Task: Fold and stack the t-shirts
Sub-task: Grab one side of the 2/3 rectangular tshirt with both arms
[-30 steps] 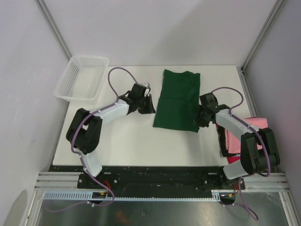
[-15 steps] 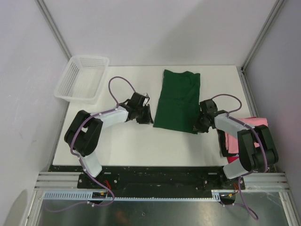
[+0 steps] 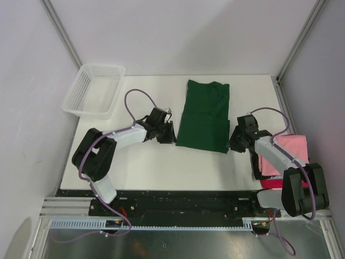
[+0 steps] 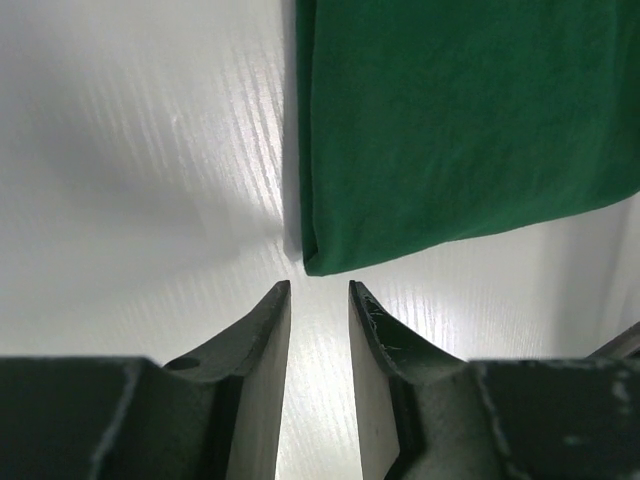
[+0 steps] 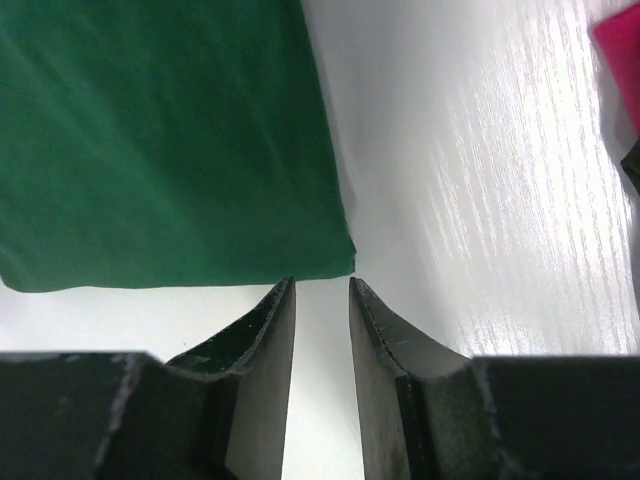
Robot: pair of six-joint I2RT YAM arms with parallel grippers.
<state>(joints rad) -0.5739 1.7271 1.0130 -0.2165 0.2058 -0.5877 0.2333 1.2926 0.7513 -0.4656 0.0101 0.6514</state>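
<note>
On the white table [image 3: 145,162], the left gripper [image 4: 319,290] and right gripper [image 5: 321,285], narrowly parted and empty, sit just off the near corners of the green t-shirt [image 3: 204,116], so a grab may miss.

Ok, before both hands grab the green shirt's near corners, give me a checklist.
1. Left hand lined up with a near corner of the green shirt: ok, corner just ahead.
2. Right hand at the other near corner: ok.
3. Cloth gripped: not ok, both hands open on nothing.
4. Green shirt flat on the table: ok.
5. Right arm clear of the pink shirt: cannot tell, it crosses above it.
</note>
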